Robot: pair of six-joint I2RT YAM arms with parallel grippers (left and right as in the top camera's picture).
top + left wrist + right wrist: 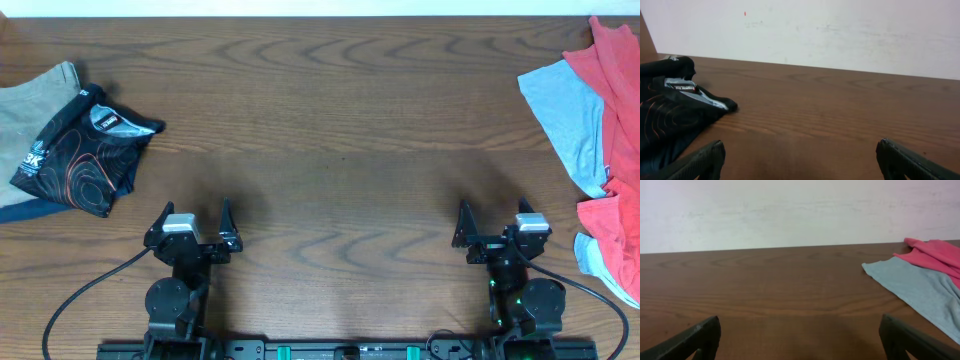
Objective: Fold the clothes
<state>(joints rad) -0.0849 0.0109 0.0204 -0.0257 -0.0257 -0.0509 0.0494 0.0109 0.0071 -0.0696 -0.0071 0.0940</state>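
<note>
The clothes lie in a loose heap at the table's right edge: a coral-red tee (622, 120) over a light grey-blue tee (565, 110). The right wrist view shows the same grey-blue tee (920, 287) and coral-red tee (935, 252) ahead to the right. My right gripper (493, 215) stands open near the front edge, left of the heap and apart from it, nothing between its fingers (800, 322). My left gripper (196, 215) is open too, over bare wood (799, 147), holding nothing.
At the far left lies a stack of garments: a black one with orange line pattern (85, 150) on a beige one (35, 100) and a dark blue one (20, 212). The black garment (670, 115) shows left of my left gripper. Brown wooden table (340, 130); white wall behind.
</note>
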